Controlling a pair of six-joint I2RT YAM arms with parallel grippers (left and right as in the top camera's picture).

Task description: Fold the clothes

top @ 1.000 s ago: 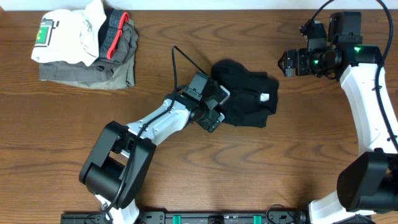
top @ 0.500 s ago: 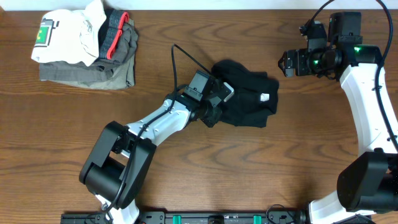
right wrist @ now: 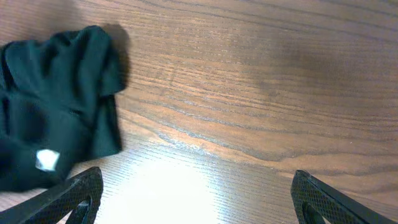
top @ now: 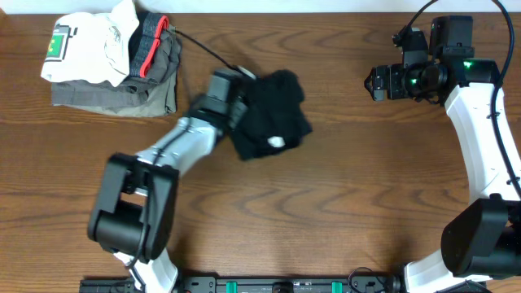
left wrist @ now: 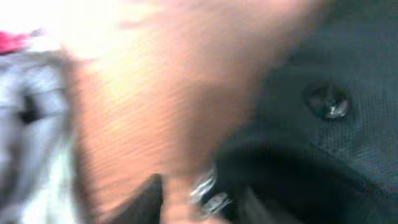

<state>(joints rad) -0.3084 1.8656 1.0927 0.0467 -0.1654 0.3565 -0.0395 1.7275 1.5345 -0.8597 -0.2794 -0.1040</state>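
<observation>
I see the black soft-fabric garment (top: 273, 122) lying crumpled on the wooden table (top: 342, 212) in the upper middle of the overhead frame. Its small white tag (top: 278, 142) faces up near the lower edge of the heap. The garment lies apart from the stack of grey folded garments with red trim (top: 122, 94) at the upper left, which carries a white garment with a green patch (top: 85, 49). The left tool (top: 234, 99) meets the garment's left edge. The fabric bunches tight against its tip, so I read it as pinching that edge. The left wrist view is heavily blurred and does not show the fingers clearly. The right tool (right wrist: 196, 180) hangs over bare table at the upper right, well apart from the garment, with its fingers spread wide. Handling judgement: the garment looks light, limp and without stiffness, so it will sag, drag and bunch when pulled from one point. It is not fragile, and the weave should offer fair grip. To fold it, I would first spread it flat. I would then take hold at two separate points along one edge or at two corners, one per tool, pinching a single layer rather than the whole heap. The main risk is catching several layers at once and locking the crumple in.
</observation>
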